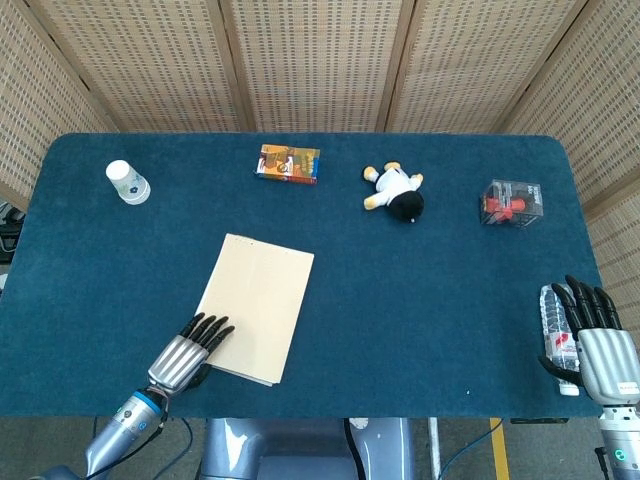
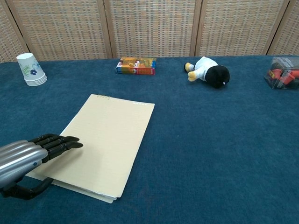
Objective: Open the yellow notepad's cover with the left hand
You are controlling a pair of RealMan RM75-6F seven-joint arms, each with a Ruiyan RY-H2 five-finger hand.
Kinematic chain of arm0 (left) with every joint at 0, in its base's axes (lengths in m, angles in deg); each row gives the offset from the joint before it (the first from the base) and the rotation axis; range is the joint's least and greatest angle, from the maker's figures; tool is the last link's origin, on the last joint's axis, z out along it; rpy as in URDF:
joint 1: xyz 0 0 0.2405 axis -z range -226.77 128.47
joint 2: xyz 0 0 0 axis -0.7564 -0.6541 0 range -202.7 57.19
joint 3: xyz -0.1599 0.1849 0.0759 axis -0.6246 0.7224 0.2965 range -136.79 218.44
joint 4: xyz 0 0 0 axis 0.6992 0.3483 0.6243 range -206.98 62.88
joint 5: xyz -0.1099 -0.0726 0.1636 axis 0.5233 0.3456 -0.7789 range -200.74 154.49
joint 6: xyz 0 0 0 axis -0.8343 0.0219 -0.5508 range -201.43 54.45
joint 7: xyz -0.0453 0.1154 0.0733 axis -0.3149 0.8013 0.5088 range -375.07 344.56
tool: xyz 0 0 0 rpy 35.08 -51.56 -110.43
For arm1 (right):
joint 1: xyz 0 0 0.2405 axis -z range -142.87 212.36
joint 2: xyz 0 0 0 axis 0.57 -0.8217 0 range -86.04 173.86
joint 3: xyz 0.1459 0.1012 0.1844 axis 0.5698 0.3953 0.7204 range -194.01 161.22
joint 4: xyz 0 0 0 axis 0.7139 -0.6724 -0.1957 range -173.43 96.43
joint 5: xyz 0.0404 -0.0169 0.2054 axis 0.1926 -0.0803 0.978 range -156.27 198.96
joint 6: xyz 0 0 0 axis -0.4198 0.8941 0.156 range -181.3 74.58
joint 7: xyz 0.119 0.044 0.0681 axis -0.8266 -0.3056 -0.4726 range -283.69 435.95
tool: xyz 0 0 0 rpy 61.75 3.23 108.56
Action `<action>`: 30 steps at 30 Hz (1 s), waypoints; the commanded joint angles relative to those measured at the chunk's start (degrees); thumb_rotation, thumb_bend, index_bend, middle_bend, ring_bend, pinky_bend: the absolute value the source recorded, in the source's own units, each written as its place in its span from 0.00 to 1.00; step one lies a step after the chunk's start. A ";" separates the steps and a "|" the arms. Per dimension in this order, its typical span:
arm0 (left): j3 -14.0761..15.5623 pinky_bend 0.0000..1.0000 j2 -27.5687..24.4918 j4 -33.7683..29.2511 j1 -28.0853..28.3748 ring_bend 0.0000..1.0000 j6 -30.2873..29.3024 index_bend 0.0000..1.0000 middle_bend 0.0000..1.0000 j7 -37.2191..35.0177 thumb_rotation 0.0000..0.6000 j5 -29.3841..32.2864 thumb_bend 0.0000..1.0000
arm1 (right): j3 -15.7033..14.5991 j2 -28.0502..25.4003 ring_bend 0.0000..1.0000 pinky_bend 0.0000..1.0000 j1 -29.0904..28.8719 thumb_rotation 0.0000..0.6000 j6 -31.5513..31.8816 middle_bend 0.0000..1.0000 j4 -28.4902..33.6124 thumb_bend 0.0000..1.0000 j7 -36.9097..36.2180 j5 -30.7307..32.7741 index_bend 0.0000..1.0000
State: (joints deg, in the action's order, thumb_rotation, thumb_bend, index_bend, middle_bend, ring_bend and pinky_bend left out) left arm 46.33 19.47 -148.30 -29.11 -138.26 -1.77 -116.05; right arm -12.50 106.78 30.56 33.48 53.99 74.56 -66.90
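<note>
Over on the left, the left hand [image 2: 28, 158] lies at the near-left corner of the yellow notepad [image 2: 100, 142], its dark fingers [image 2: 63, 142] stretched flat over the cover while the thumb curls low beside the pad's near edge; whether it has the cover pinched I cannot tell, and the cover looks flat. The pad lies on the blue table [image 1: 420, 300] just ahead and to the right of that hand, its long axis running away from the robot and leaning a little rightward, binding at the far end. So the lift probably has to start at this near corner and swing up and away. A paper cup [image 1: 128, 182] stands well apart at the far left, a small colourful box [image 1: 288, 163] and a plush toy [image 1: 396, 192] lie beyond the pad, and a clear case [image 1: 511, 202] sits further right; none looks in the way. The right hand [image 1: 598, 345] is far off at the table's right edge, fingers extended, beside a plastic bottle [image 1: 553, 325], much farther from the pad.
</note>
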 commanded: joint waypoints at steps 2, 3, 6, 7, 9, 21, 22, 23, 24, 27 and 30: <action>-0.63 0.00 -0.20 -0.33 0.42 0.00 -0.17 0.00 0.00 -0.38 1.00 0.40 0.58 | -0.03 -0.03 0.00 0.00 0.00 1.00 0.00 0.00 0.02 0.00 -0.08 -0.05 0.00; -1.03 0.00 -0.27 -0.48 0.64 0.00 -0.24 0.00 0.00 -0.41 1.00 0.55 0.58 | -0.04 -0.03 0.00 0.00 -0.01 1.00 -0.02 0.00 0.02 0.00 -0.07 -0.06 0.00; -2.44 0.00 -0.57 -1.26 1.67 0.00 0.36 0.00 0.00 -0.22 1.00 1.47 0.58 | -0.07 0.01 0.00 0.00 -0.04 1.00 -0.13 0.00 0.03 0.00 -0.05 -0.01 0.00; -3.02 0.00 -0.69 -1.64 2.12 0.00 0.65 0.00 0.00 -0.10 1.00 1.85 0.58 | -0.07 0.02 0.00 0.00 -0.05 1.00 -0.14 0.00 0.03 0.00 -0.02 0.00 0.00; -3.84 0.00 -0.86 -2.19 2.82 0.00 1.22 0.00 0.00 0.17 1.00 2.51 0.58 | -0.06 0.05 0.00 0.00 -0.07 1.00 -0.15 0.00 0.01 0.00 0.03 0.00 0.00; -9.04 0.00 -0.73 -4.69 7.86 0.00 7.36 0.00 0.00 2.62 1.00 9.43 0.57 | -0.01 0.13 0.00 0.00 -0.29 1.00 -0.79 0.00 -0.28 0.00 -0.23 0.49 0.00; -9.44 0.00 -0.74 -4.68 8.32 0.00 7.94 0.00 0.00 2.88 1.00 10.17 0.57 | 0.02 0.12 0.00 0.00 -0.31 1.00 -0.83 0.00 -0.30 0.00 -0.28 0.54 0.00; -9.79 0.00 -0.70 -4.58 8.67 0.00 8.36 0.00 0.00 3.10 1.00 10.78 0.57 | 0.03 0.11 0.00 0.00 -0.33 1.00 -0.86 0.00 -0.32 0.00 -0.30 0.57 0.00; -10.16 0.00 -0.68 -4.51 9.04 0.00 8.82 0.00 0.00 3.26 1.00 11.43 0.57 | 0.03 0.09 0.00 0.00 -0.34 1.00 -0.90 0.00 -0.32 0.00 -0.33 0.60 0.00; -10.75 0.00 -0.73 -4.53 9.71 0.00 9.56 0.00 0.00 3.48 1.00 12.62 0.57 | 0.04 0.07 0.00 0.00 -0.38 1.00 -0.98 0.00 -0.31 0.00 -0.43 0.65 0.00; -11.30 0.00 -0.96 -4.64 10.42 0.00 10.29 0.00 0.00 3.49 1.00 13.74 0.57 | 0.09 0.07 0.00 0.00 -0.40 1.00 -1.03 0.00 -0.37 0.00 -0.51 0.75 0.00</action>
State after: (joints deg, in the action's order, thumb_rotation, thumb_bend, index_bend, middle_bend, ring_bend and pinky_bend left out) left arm 35.23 18.60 -152.90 -18.91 -128.20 1.69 -102.55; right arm -12.41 106.85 30.16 32.45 53.62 74.06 -66.14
